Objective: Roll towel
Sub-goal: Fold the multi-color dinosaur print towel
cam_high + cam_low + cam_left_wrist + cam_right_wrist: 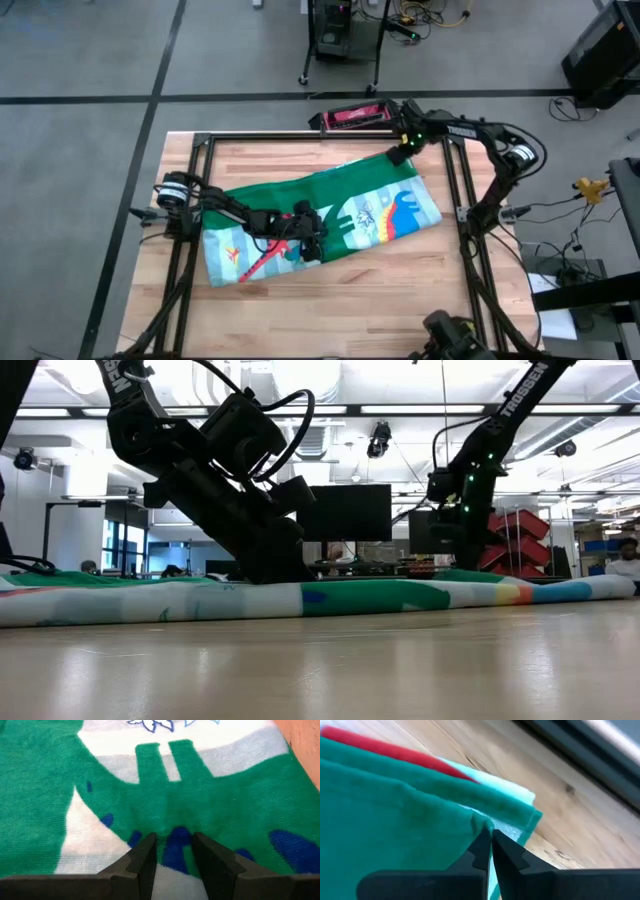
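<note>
The towel [330, 215] lies folded in a long band across the wooden table, with its green back showing along the far side and its dinosaur print along the near side. My left gripper [310, 245] is down on the band's middle near its near edge, with its fingers a little apart [174, 840]. My right gripper [400, 155] is at the towel's far right corner and is shut on the cloth [489, 832]. In the low view the towel [380, 595] is a low flat ridge. My left gripper sets its two fingertips [145, 847] on the towel's printed face, on a green dinosaur with blue spots [175, 842]. It comes slanting down from the table's left. The cloth lies flat on the table; whether any is pinched I cannot tell. My right gripper pinches the green edge [480, 820] at the towel's far right corner between its shut fingers. It takes only the top layer where the cloth is folded. The fingers come from above and from the far side. The corner is raised slightly and the rest lies on the table.
A red and black object [352, 116] lies at the table's far edge. A dark metal frame [455, 190] runs round the work area. Bare wood [350, 310] shows between the towel and the near edge.
</note>
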